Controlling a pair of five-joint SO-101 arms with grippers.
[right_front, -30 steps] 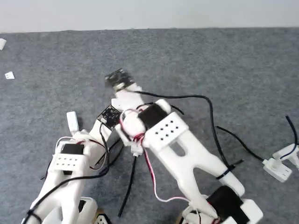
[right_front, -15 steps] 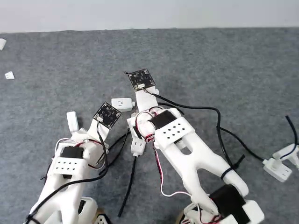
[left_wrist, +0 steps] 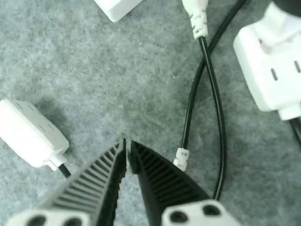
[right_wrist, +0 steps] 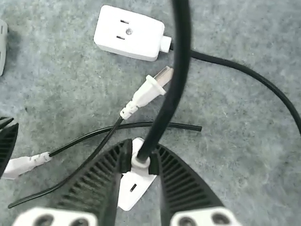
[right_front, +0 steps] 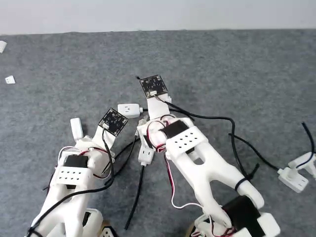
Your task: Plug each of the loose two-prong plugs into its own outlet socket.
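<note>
My right gripper (right_wrist: 139, 146) is shut on a white plug with a black cable, over a white outlet socket (right_wrist: 133, 183), which lies under the right arm (right_front: 182, 143) in the high view. A loose white two-prong plug (right_wrist: 151, 88) lies on the grey carpet just beyond it, prongs toward another white socket (right_wrist: 129, 33). My left gripper (left_wrist: 127, 143) is shut on nothing, its tips just above the carpet. A third socket (left_wrist: 30, 134) lies beside it. The socket under the held plug (left_wrist: 275, 70) is on its other side, and the plug (left_wrist: 197, 14) is farther off.
Black cables (left_wrist: 209, 108) run across the carpet between the two grippers and back toward the arm bases (right_front: 138, 190). A second white cable end (right_wrist: 23, 165) lies near the left fingertip (right_wrist: 7, 136). More white sockets (right_front: 294, 178) sit at the far right edge.
The right arm's wrist has swung to the right and come down a little, uncovering the white socket in the middle. The left arm has hardly moved.
</note>
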